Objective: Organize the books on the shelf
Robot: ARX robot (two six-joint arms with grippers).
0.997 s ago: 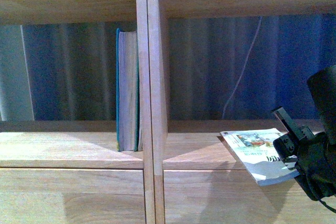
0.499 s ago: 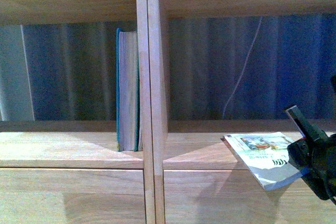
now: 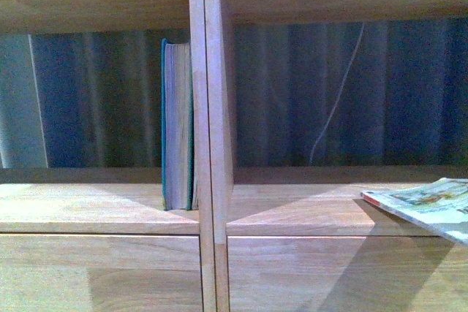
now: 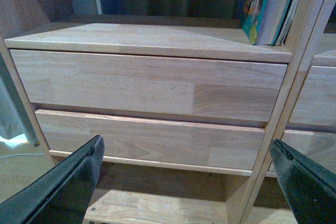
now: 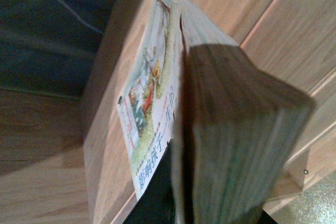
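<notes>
The right gripper [image 5: 155,203] clasps the paperback [image 3: 431,206] well right of the upright [image 3: 208,107], slanted over the shelf [image 3: 95,210] lip. Its glossy, floppy cover could slip or fan open. The left gripper [image 4: 185,142] gapes, empty. The thick teal book [image 3: 178,126] stands flush against the upright, rigid and square.

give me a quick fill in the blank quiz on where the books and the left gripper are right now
1. The teal book stands upright in the shelf compartment ____ of the double post.
2. The left gripper is ____, facing two drawer fronts.
3. The white paperback shows low in the ____ compartment, nearly flat.

Missing words: left; open; right
</notes>
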